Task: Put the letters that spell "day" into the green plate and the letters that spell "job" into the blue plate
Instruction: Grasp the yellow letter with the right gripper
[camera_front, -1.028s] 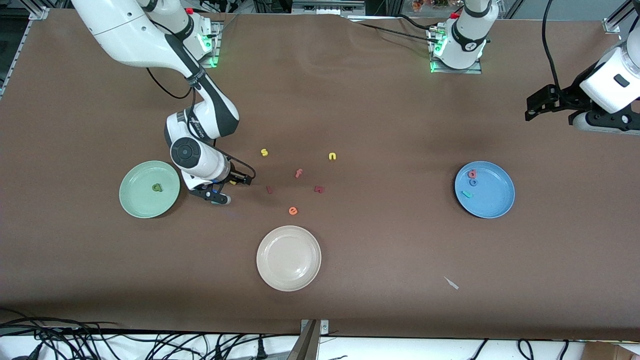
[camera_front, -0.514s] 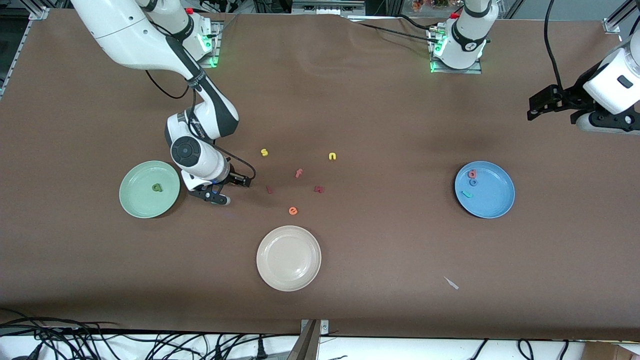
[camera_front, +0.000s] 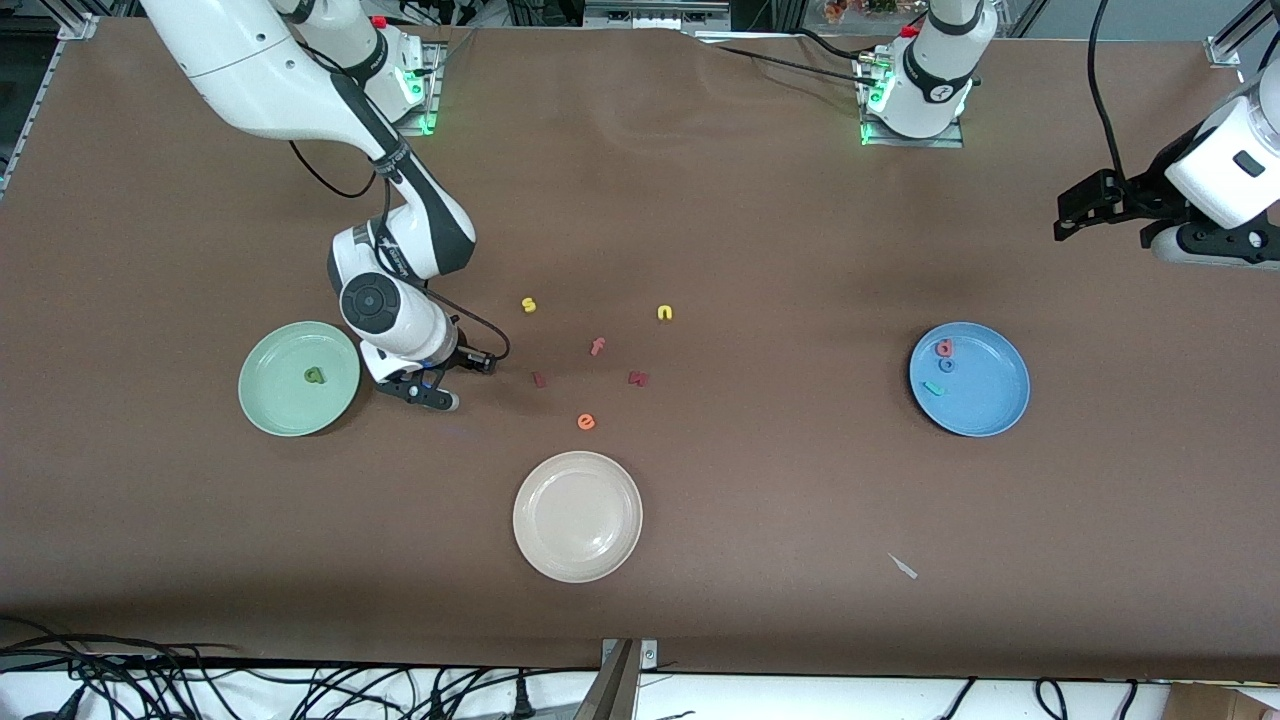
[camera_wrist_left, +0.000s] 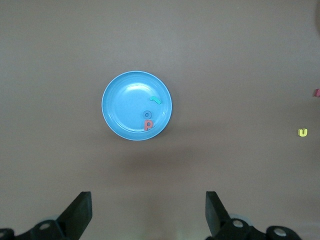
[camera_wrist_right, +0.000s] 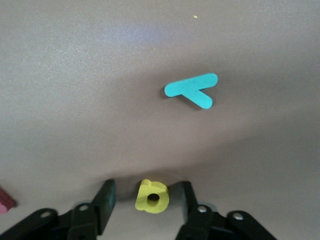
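Note:
My right gripper (camera_front: 432, 385) is low over the table beside the green plate (camera_front: 260, 400). It stands open, with the yellow a (camera_wrist_right: 152, 197) between its fingers (camera_wrist_right: 106, 200) and a small gap on each side. The teal y (camera_wrist_right: 192, 90) lies flat on the table close by. The olive d (camera_front: 315, 375) lies in the green plate. The blue plate (camera_front: 985, 400) holds the red b (camera_front: 944, 348), the blue o (camera_front: 946, 365) and the teal j (camera_front: 933, 389). My left gripper (camera_front: 1075, 215) waits open, high over the left arm's end of the table, looking down on the blue plate (camera_wrist_left: 120, 107).
A cream plate (camera_front: 577, 516) sits nearer the front camera. Loose letters lie mid-table: yellow s (camera_front: 529, 305), yellow n (camera_front: 665, 313), orange f (camera_front: 597, 347), orange e (camera_front: 586, 422) and two dark red ones (camera_front: 539, 379). A small white scrap (camera_front: 903, 566) lies near the front edge.
My right gripper's fingers have drawn closer together around the yellow a, and the hand has edged slightly toward the green plate. The left arm has barely shifted.

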